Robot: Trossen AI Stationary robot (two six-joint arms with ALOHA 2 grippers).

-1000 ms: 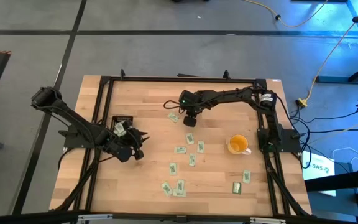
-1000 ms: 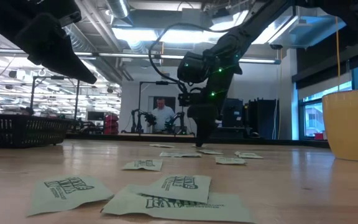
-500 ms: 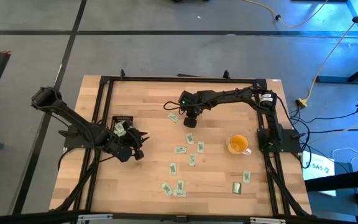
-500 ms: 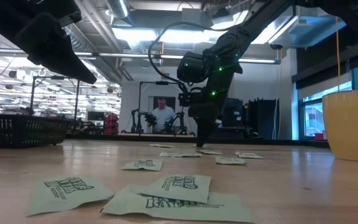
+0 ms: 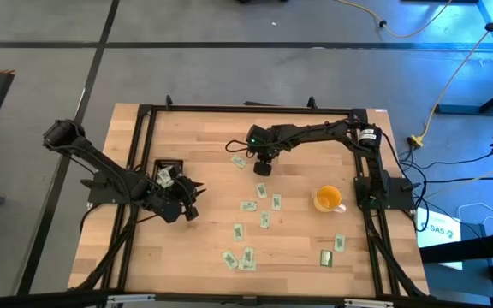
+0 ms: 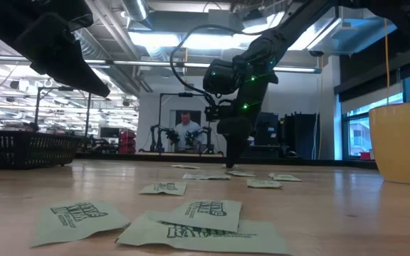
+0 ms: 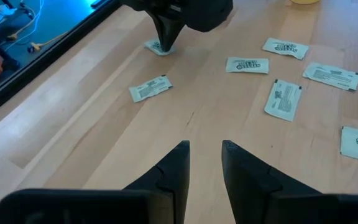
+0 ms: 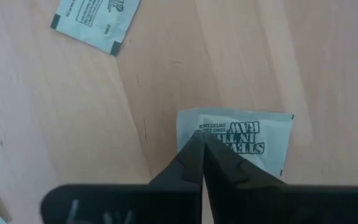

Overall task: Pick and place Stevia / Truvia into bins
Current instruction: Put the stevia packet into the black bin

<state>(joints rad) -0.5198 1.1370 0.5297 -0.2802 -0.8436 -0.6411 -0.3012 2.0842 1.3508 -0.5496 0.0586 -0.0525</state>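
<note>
Right wrist view: my right gripper (image 8: 201, 144) has just clenched its jaws onto the near edge of a Stevia sachet (image 8: 244, 137) lying flat on the table (image 5: 204, 248), well apart from the black bin (image 5: 166, 168). I judge the pinch made; lift follows. My left gripper (image 7: 202, 167) hovers just beside the bin, jaws parted, grasping nothing.

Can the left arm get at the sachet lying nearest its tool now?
Probably yes: the left tool is open above bare wood, and nothing lies between it and that sachet.
</note>
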